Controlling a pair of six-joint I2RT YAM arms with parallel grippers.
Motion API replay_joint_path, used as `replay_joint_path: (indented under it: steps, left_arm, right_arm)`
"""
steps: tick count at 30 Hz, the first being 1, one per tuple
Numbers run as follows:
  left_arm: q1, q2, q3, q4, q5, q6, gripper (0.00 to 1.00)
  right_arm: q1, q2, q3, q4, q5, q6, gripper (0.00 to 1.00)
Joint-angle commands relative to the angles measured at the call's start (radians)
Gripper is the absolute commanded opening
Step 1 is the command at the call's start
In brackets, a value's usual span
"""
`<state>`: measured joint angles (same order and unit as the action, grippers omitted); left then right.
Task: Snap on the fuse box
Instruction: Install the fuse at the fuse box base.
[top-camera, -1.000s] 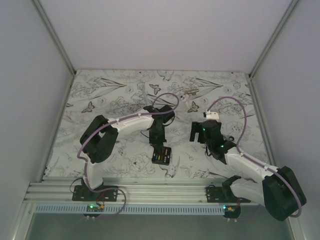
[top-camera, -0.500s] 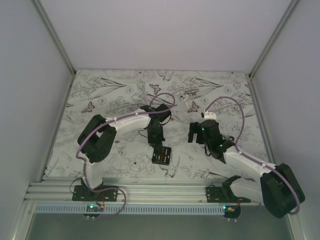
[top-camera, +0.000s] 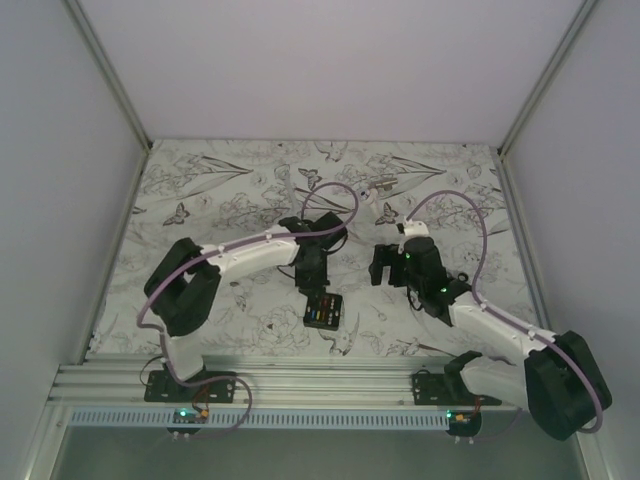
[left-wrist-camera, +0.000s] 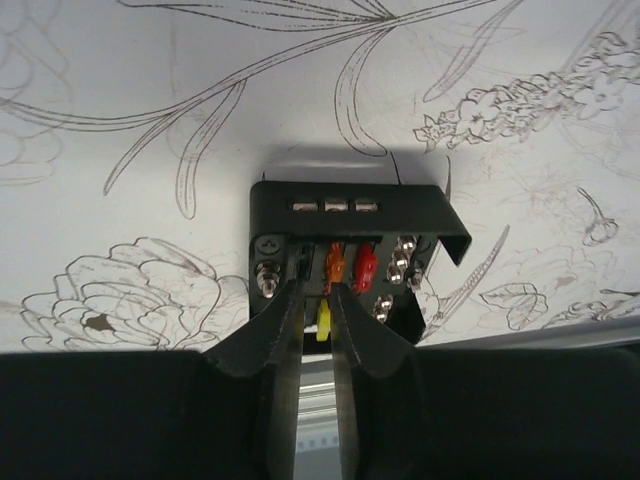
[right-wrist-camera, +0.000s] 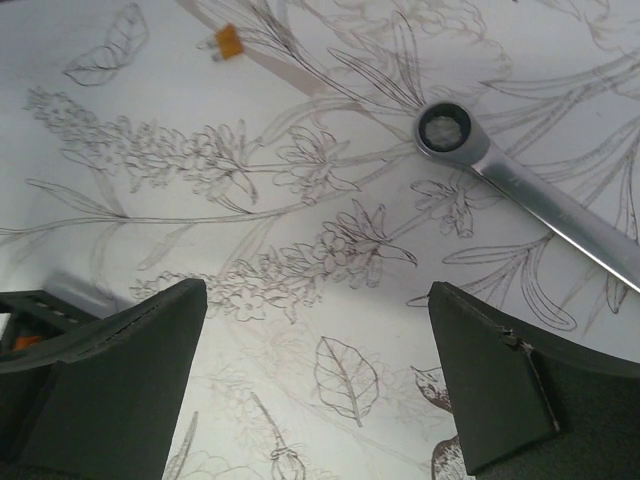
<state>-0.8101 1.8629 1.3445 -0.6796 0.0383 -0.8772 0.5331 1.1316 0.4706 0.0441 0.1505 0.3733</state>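
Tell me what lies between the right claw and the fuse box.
Nothing. The top view shows only a bare stretch of flower-printed table between the right claw and the fuse box.

Fuse box (top-camera: 323, 311): on desk (top-camera: 200, 190), front centre.
Left gripper (left-wrist-camera: 316, 290): directly over fuse box.
Right gripper (right-wrist-camera: 316, 290): right of fuse box.
Wrench (right-wrist-camera: 530, 190): behind right gripper.

Matt black plastic fuse box (left-wrist-camera: 350, 205); shiny polished metal wrench (right-wrist-camera: 520, 185); smooth printed table (left-wrist-camera: 150, 60) covering.
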Motion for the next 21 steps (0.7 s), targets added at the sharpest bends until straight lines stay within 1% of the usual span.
replay_joint_path:
  steps: [1, 2, 4, 7, 9, 15, 21]
  left_arm:
    - [-0.004, -0.128, -0.034, -0.012, -0.088, 0.007, 0.23]
    - [-0.003, -0.157, -0.053, -0.011, -0.1, 0.0, 0.26]
    - [0.005, -0.219, -0.113, -0.005, -0.112, -0.014, 0.28]
    - [0.034, -0.28, -0.206, 0.014, -0.093, -0.027, 0.28]
    - [0.05, -0.311, -0.265, 0.027, -0.081, -0.035, 0.27]
    - [0.061, -0.355, -0.398, 0.074, -0.055, -0.04, 0.22]
    - [0.057, -0.326, -0.477, 0.208, 0.028, -0.061, 0.19]
  right_arm:
    - [0.016, -0.047, 0.084, -0.037, -0.077, 0.006, 0.98]
    - [0.027, -0.051, 0.095, -0.055, -0.092, 0.018, 0.97]
    - [0.062, -0.043, 0.127, -0.101, -0.113, 0.053, 0.92]
    - [0.13, -0.004, 0.184, -0.183, -0.114, 0.099, 0.8]
    - [0.183, 0.025, 0.219, -0.229, -0.095, 0.122, 0.75]
    - [0.336, 0.107, 0.316, -0.32, -0.033, 0.189, 0.66]
    - [0.434, 0.207, 0.402, -0.37, -0.009, 0.239, 0.58]
